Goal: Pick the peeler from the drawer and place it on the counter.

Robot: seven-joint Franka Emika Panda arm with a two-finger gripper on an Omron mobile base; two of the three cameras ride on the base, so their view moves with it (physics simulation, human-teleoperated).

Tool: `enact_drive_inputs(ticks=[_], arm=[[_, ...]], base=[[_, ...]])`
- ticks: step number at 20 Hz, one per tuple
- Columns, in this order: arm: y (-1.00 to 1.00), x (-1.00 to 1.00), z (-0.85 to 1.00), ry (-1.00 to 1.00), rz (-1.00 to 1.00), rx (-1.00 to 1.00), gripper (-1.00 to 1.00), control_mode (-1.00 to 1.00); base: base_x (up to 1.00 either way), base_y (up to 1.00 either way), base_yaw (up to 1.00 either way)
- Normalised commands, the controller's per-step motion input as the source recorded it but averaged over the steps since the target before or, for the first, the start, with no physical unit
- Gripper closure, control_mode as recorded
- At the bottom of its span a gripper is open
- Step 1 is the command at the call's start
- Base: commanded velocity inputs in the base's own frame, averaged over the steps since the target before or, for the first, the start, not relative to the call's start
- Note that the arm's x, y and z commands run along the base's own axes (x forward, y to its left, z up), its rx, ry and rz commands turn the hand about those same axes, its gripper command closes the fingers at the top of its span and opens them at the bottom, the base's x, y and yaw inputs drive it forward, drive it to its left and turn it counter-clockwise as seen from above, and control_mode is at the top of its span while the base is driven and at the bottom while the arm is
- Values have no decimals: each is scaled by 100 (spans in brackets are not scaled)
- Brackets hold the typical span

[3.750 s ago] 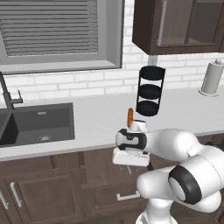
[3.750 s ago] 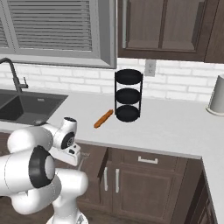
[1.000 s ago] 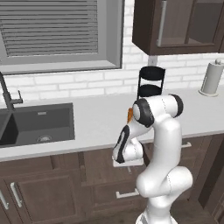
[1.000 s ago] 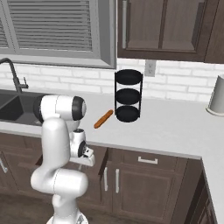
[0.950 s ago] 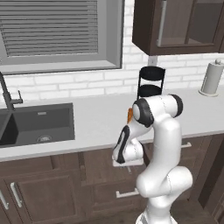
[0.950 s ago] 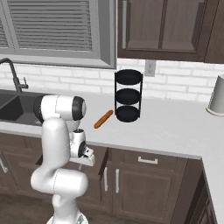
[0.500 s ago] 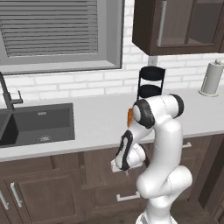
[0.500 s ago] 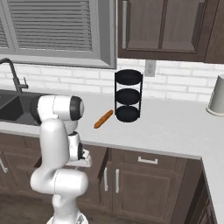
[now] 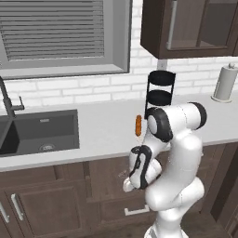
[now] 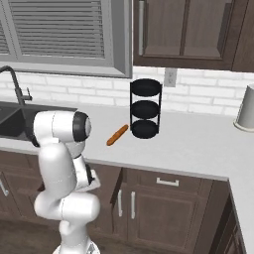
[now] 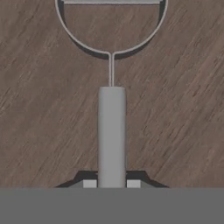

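hand view: peeler (image 11: 112,131) runs up frame centre on drawer (image 11: 48,113) floor | handle end low between claw (image 11: 112,183) fingers | left base view: sink (image 9: 39,132) left, carrot (image 9: 138,125) centre on desk (image 9: 107,132)

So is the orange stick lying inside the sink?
No, the orange stick lies on the counter beside the black rack, away from the sink.

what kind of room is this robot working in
A kitchen, rendered in simulation: a pale counter with a dark sink and faucet, dark wood cabinets above and below, and a paper towel roll by the brick backsplash.
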Motion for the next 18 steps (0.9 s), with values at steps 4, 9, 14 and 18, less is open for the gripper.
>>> enact_drive_inputs(ticks=[4, 9, 14, 18], arm=[[0, -9, 81, 0, 67, 3, 100, -100], [0, 0, 100, 1, 59, 11, 100, -100], [0, -20, 100, 10, 59, 19, 100, -100], [0, 13, 100, 12, 39, 7, 100, -100]], base=[[0, 0, 0], [0, 0, 0], [0, 0, 0], [0, 0, 0]])
